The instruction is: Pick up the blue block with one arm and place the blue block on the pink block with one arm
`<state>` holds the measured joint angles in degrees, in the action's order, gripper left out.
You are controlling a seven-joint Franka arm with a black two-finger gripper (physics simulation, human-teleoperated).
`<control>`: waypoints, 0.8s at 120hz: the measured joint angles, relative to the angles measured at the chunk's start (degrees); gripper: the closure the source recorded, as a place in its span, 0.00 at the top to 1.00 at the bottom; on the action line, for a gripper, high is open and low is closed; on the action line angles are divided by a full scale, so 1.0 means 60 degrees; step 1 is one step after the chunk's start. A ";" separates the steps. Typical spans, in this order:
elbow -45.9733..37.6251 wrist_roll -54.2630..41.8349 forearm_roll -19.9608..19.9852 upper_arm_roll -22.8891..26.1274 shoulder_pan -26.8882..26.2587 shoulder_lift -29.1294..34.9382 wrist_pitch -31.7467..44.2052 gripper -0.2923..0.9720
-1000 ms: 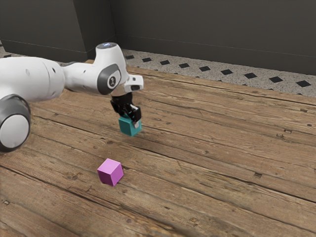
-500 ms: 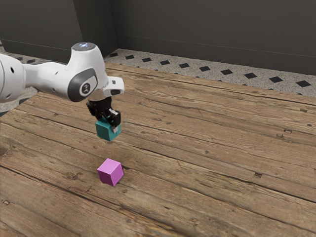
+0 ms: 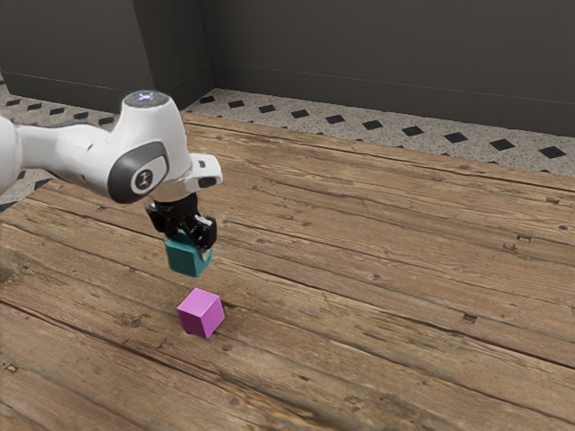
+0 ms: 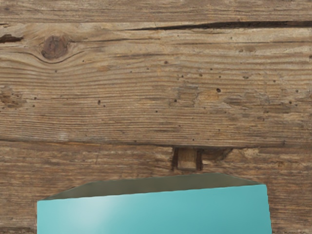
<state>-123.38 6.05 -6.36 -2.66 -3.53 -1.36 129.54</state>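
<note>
My black gripper (image 3: 187,244) is shut on the blue block (image 3: 187,260), a teal cube that hangs in the air above the wooden table (image 3: 377,269). The pink block (image 3: 200,312) rests on the table just below and slightly toward the exterior view's right of the held cube, with a small gap between them. In the wrist view the blue block (image 4: 156,209) is a large teal face directly under my hand, over bare planks.
The wooden table stretches far to the exterior view's right. A speckled floor with black diamonds (image 3: 404,126) and a dark wall (image 3: 377,45) lie beyond the table's far edge.
My arm has carried the blue block toward the exterior view's left and nearer, from the table's middle to a spot just above the pink block. The pink block has stayed put.
</note>
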 joint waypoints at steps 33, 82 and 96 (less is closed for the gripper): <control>-0.1010 0.0909 -0.0550 0.0317 -0.0317 0.0859 -0.0027 0.50; -0.0923 0.1223 -0.0860 0.0309 0.0004 0.0169 0.0180 0.50; -0.0924 0.1242 -0.0852 0.0291 -0.0037 0.0092 0.0303 0.50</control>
<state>-128.92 13.50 -11.47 -0.92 -3.75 -0.81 131.35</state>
